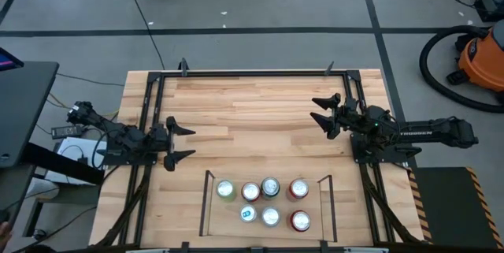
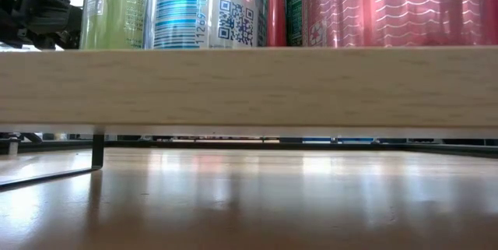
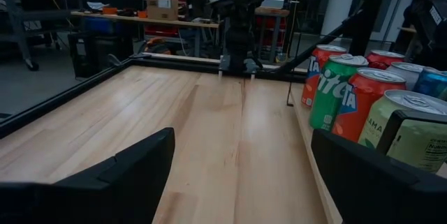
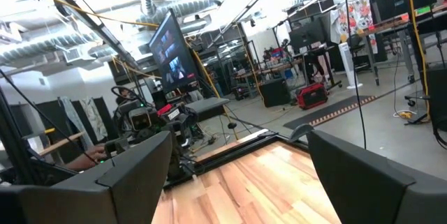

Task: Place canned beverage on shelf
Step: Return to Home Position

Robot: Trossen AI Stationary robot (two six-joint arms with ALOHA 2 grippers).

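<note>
Several cans stand upright on the small light-wood shelf [image 1: 236, 213] with thin black rails at the table's near edge: a green one [image 1: 226, 189], red ones [image 1: 298, 189], a blue one [image 1: 248, 213] and silver-topped ones [image 1: 270, 187]. They also show in the low view [image 2: 210, 8] and in the left wrist view [image 3: 335, 91]. My left gripper [image 1: 183, 143] is open and empty at the table's left, just left of the shelf. My right gripper [image 1: 321, 109] is open and empty at the table's right, beyond the shelf's far right corner.
The large wooden tabletop [image 1: 252, 111] has a big black frame [image 1: 252, 72] round it. An orange vacuum cleaner [image 1: 472, 52] stands on the floor at the far right. Bare wood lies between the two grippers.
</note>
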